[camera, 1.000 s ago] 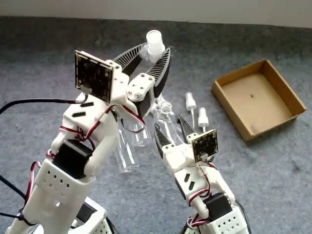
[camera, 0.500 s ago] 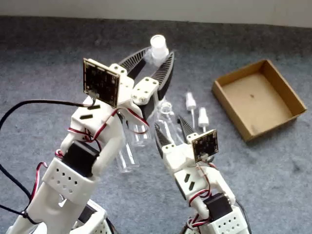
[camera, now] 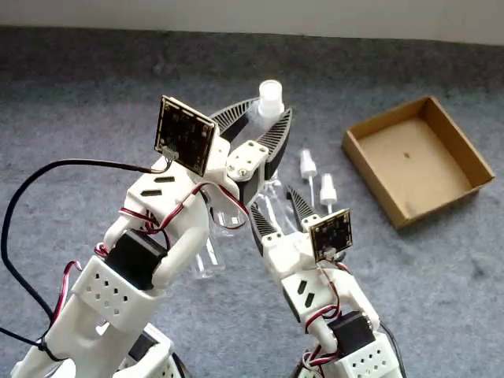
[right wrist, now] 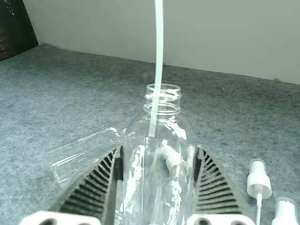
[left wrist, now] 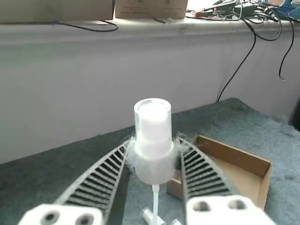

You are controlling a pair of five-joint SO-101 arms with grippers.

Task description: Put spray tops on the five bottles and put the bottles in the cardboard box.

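I note my left gripper [camera: 270, 110] clamped on a spray top [camera: 270, 93], upper centre; right gripper [camera: 273, 201] grips a clear bottle [right wrist: 161, 154], centre. The top's tube [right wrist: 158, 47] appears to enter the neck. The cardboard box [camera: 370, 183] sits right.

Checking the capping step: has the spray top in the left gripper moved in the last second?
Yes. In the high view the spray top, held in the left gripper, has shifted toward the cardboard box, which stayed put.
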